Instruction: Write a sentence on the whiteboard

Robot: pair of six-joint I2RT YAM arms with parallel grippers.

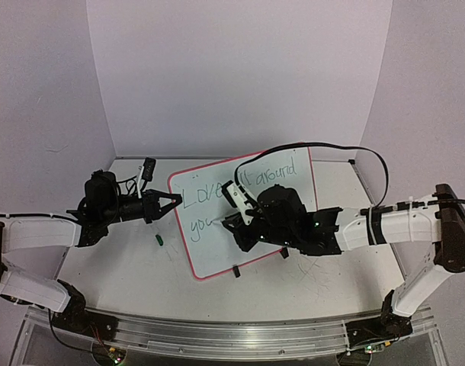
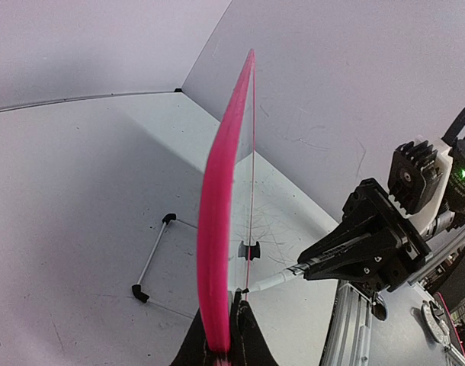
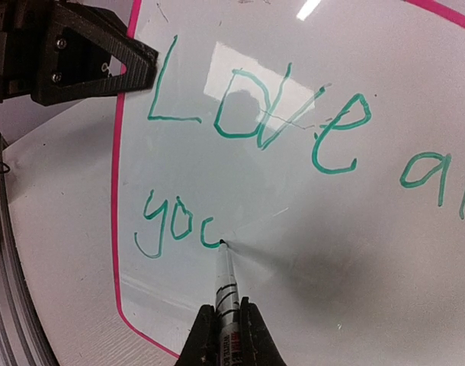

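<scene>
The whiteboard (image 1: 211, 250) with its pink rim lies tilted at the table's centre. The green sentence (image 1: 202, 194) reads "Love", a part hidden by the arm, "around", then "you" below. My left gripper (image 1: 176, 202) is shut on the board's left edge; the left wrist view shows the rim (image 2: 223, 198) edge-on between the jaws of that gripper (image 2: 222, 345). My right gripper (image 1: 234, 221) is shut on a marker (image 3: 226, 293). Its tip touches the board at the bottom of a half-drawn "u" after "yo" (image 3: 168, 225). The right wrist view shows this gripper (image 3: 229, 339) and "Love" (image 3: 255, 110).
A small green cap (image 1: 160, 239) lies on the table left of the board. Black clips (image 1: 237, 271) sit on the board's near edge. A thin rod with black ends (image 2: 152, 259) lies behind the board. A metal rail (image 1: 232, 335) runs along the near edge.
</scene>
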